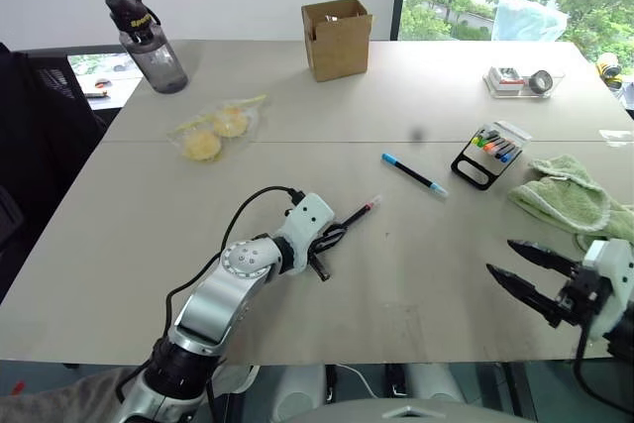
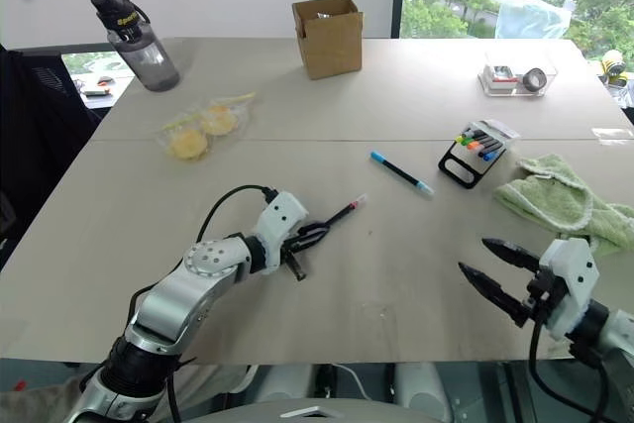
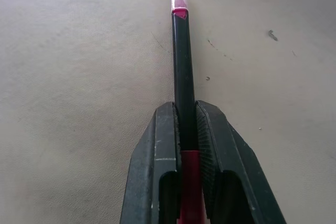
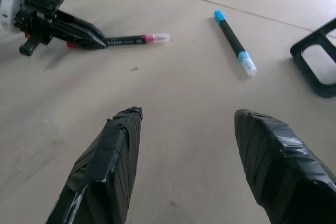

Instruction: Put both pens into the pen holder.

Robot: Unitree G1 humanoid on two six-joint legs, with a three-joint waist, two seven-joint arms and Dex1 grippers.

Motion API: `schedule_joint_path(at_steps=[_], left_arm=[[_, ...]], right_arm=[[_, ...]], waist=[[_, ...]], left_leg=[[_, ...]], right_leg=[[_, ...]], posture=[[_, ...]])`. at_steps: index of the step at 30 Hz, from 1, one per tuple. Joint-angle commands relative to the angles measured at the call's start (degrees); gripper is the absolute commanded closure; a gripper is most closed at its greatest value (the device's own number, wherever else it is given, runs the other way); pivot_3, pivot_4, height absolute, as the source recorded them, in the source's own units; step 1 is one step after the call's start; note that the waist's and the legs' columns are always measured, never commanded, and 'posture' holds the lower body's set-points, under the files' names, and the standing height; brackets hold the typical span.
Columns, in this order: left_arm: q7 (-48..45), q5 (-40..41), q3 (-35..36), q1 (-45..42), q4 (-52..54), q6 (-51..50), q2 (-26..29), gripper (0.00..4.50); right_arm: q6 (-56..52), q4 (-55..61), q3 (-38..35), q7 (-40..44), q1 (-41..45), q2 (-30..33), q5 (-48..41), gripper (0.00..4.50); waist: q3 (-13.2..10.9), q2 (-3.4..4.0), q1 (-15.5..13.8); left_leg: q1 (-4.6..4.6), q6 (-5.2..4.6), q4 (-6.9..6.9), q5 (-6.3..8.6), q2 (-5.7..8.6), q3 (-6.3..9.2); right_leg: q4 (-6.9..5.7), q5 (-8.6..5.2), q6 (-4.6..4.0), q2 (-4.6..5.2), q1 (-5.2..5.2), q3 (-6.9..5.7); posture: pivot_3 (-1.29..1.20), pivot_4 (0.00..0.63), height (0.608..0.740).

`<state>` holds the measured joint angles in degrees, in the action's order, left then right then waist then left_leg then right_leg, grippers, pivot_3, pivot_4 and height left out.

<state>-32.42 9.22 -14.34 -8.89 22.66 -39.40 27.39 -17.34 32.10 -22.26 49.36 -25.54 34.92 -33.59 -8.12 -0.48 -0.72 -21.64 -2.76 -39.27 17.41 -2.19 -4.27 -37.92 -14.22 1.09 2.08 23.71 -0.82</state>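
Now the left pincer (image 1: pixel 335 229) is clamped on the pink pen (image 1: pixel 359 213) low on the tabletop (image 1: pixel 416 274), its capped end pointing toward two o'clock. Beyond it at that bearing lies the blue pen (image 1: pixel 414 174), directly between it and the pen holder (image 1: pixel 487 157). A green towel (image 1: pixel 570 197) sits beside the holder. The right pincer (image 1: pixel 522 272) hovers spread and empty at four o'clock.
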Motion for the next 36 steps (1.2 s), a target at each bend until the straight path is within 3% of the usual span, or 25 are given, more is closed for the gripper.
schedule_joint_path(at_steps=[1,4,7,9,13,19,32,35,36], left_arm=[[-2.56,3.58,3.11,0.03,-0.41,3.49,-1.16,4.42],[-5.59,9.58,6.42,-1.15,0.19,4.82,-3.71,4.42],[-9.43,27.05,13.94,-2.73,3.25,-1.03,-8.25,4.42],[-10.22,35.70,17.08,-3.65,4.28,-5.41,-9.08,4.42],[-10.70,44.47,19.38,-5.15,3.94,-10.66,-7.55,4.42],[-11.61,47.89,18.39,-7.68,2.35,-12.42,-5.34,4.42],[-14.52,47.66,15.28,-8.87,0.61,-12.24,-2.99,4.42],[-14.71,47.69,15.27,-9.05,0.24,-12.07,-2.84,4.50],[-14.78,47.68,15.34,-9.12,0.07,-11.99,-2.77,4.50]], right_arm=[[-4.24,1.69,3.44,-6.13,3.60,-3.54,-3.51,1.49],[-10.34,1.69,3.84,-12.04,8.84,-8.39,-14.08,1.49],[-14.51,2.92,3.87,-15.35,12.11,-10.62,-24.40,1.49],[-15.97,3.94,4.86,-16.72,13.48,-11.10,-27.81,1.49],[-17.51,5.41,8.13,-20.22,18.23,-13.05,-34.58,1.49],[-18.10,3.43,11.12,-21.77,24.61,-14.04,-38.03,1.49],[-17.27,-0.84,15.93,-20.06,32.39,-15.55,-34.06,1.49],[-17.23,-2.20,15.75,-19.14,33.20,-16.40,-34.96,2.35],[-17.34,-2.46,15.54,-18.67,33.39,-16.45,-35.50,2.88]], waist=[[-0.04,-0.07,-0.06],[-0.17,-0.14,-0.07],[-0.21,-0.21,-0.15],[-0.24,-0.25,-0.13],[-0.25,-0.24,0.30],[-0.26,-0.26,0.17],[-0.33,-0.33,0.09],[-0.34,-0.33,0.09],[-0.35,-0.33,0.08]], left_leg=[[0.00,0.00,0.00,0.00,0.00,0.00],[-0.11,0.01,-0.02,-0.01,-0.02,0.03],[-0.17,0.01,-0.03,0.00,0.03,0.03],[-0.23,0.00,-0.06,0.00,0.04,0.08],[-0.19,0.01,-0.05,0.00,0.04,0.10],[-0.14,0.01,-0.06,-0.01,0.08,0.12],[-0.17,0.02,-0.06,-0.02,0.08,0.10],[-0.17,0.02,-0.06,-0.02,0.08,0.09],[-0.17,0.01,-0.06,-0.02,0.08,0.08]], right_leg=[[0.00,0.00,0.00,0.00,0.00,0.00],[-0.02,0.01,-0.01,0.03,0.09,-0.03],[0.02,0.03,-0.02,0.16,0.08,-0.06],[0.05,0.02,-0.01,0.19,0.08,-0.14],[0.03,0.01,0.01,0.09,0.07,-0.13],[-0.04,0.02,0.01,-0.20,0.06,-0.13],[0.02,0.02,0.01,-0.19,0.07,-0.11],[0.01,0.02,0.01,-0.17,0.07,-0.11],[0.01,0.02,0.01,-0.17,0.07,-0.12]], posture=[[0.00,0.150,0.736],[0.00,0.150,0.736],[0.00,0.150,0.736],[0.00,0.150,0.736],[0.00,0.150,0.736],[0.00,0.150,0.736],[0.00,0.150,0.736],[0.00,0.150,0.736],[0.00,0.150,0.736]])
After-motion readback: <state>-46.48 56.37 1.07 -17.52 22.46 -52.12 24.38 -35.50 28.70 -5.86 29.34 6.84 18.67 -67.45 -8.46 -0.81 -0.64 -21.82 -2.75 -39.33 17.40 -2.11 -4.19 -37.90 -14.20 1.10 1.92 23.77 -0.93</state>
